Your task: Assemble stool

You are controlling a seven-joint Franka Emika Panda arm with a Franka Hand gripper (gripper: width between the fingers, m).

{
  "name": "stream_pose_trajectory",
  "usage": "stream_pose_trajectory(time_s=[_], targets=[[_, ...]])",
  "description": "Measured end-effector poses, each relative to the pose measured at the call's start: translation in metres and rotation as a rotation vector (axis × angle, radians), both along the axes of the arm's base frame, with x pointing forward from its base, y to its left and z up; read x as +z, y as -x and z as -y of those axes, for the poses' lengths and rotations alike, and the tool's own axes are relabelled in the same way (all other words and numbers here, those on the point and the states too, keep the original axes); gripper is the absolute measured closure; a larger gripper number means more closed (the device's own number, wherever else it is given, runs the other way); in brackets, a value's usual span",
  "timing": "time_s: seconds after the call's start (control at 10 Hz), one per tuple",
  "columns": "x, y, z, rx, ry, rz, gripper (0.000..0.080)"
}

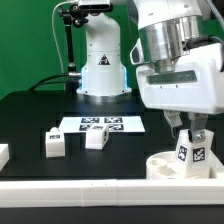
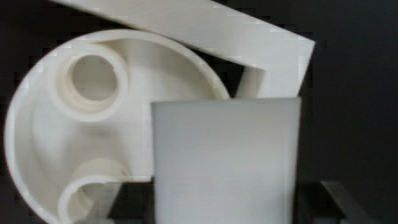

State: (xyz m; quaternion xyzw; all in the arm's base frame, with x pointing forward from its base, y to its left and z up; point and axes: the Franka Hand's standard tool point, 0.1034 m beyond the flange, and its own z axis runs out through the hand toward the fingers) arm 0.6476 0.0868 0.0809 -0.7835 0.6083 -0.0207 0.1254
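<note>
The round white seat lies at the front, toward the exterior view's right, with its sockets facing up. My gripper is shut on a white tagged leg and holds it upright over the seat. The leg's lower end is at the seat's top face, and I cannot tell whether it sits in a socket. In the wrist view the leg fills the space between my dark fingers, with the seat and two round sockets beside it. Two more legs lie loose on the table.
The marker board lies flat behind the loose legs. A long white rail edges the table's front, close to the seat, and also shows in the wrist view. Another white part sits at the exterior view's left edge. The arm's base stands at the back.
</note>
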Motion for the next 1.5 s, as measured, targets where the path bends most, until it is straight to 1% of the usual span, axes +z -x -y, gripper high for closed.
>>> stream_pose_trajectory(time_s=[0.2,0.4,0.7,0.8,0.9,1.0,1.1,1.2,1.3,1.4,1.5], targets=[[0.000,0.001,-0.004,-0.215,-0.066,-0.037,0.0459],[0.000,0.000,-0.006,-0.378,-0.118,-0.066,0.0459],[-0.002,0.001,-0.008,-0.513,-0.162,-0.095,0.0459],[-0.002,0.002,-0.007,-0.516,-0.165,-0.101,0.0459],[-0.002,0.002,-0.008,-0.559,-0.176,-0.110,0.0459],[-0.002,0.002,-0.008,-0.543,-0.173,-0.107,0.0459],[-0.002,0.002,-0.008,-0.539,-0.172,-0.106,0.0299],[0.000,0.001,-0.008,-0.497,-0.166,-0.098,0.0299],[0.005,-0.002,-0.010,-0.447,-0.162,-0.092,0.0176],[0.009,-0.003,-0.013,-0.409,-0.162,-0.088,0.0176],[0.007,-0.003,-0.012,-0.383,-0.155,-0.083,0.0155]])
